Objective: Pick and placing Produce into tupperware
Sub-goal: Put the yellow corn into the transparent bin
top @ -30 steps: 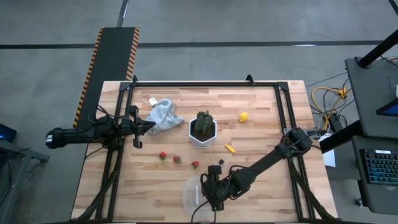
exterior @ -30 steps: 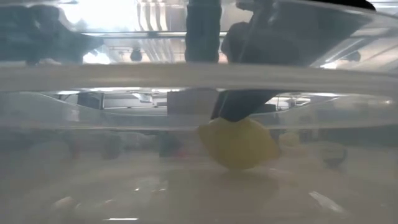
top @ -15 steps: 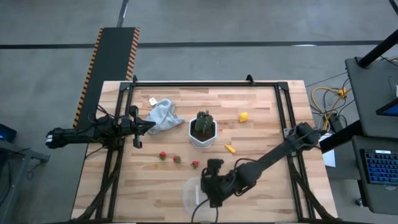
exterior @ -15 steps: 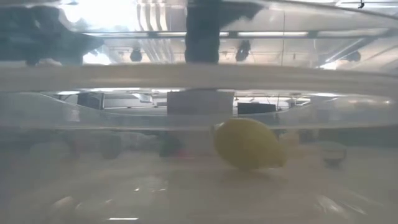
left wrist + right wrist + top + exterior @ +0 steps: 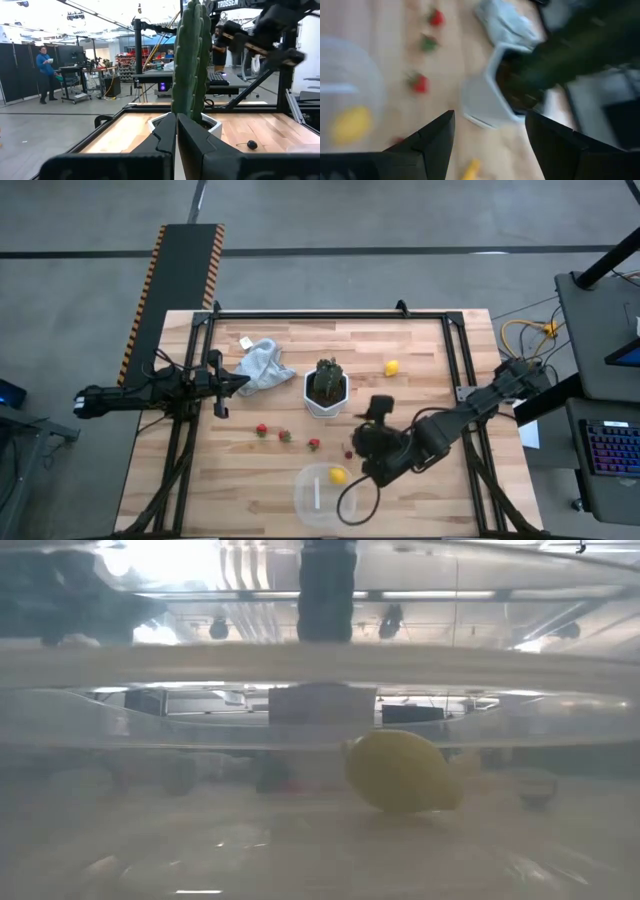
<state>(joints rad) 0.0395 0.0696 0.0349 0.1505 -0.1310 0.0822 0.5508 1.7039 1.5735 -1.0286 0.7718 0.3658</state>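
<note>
With one lemon (image 5: pixel 339 475) lying in the tub (image 5: pixel 322 493), my right gripper (image 5: pixel 366 452) hangs partly open and empty just beside the tub's rim, the dark berry (image 5: pixel 348 454) right next to it, far nearer than my parked left gripper (image 5: pixel 241 380).

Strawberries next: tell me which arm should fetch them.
Right. The right gripper hovers open beside the strawberries and tupperware; the left gripper waits shut at the table's left edge by the cloth.
</note>
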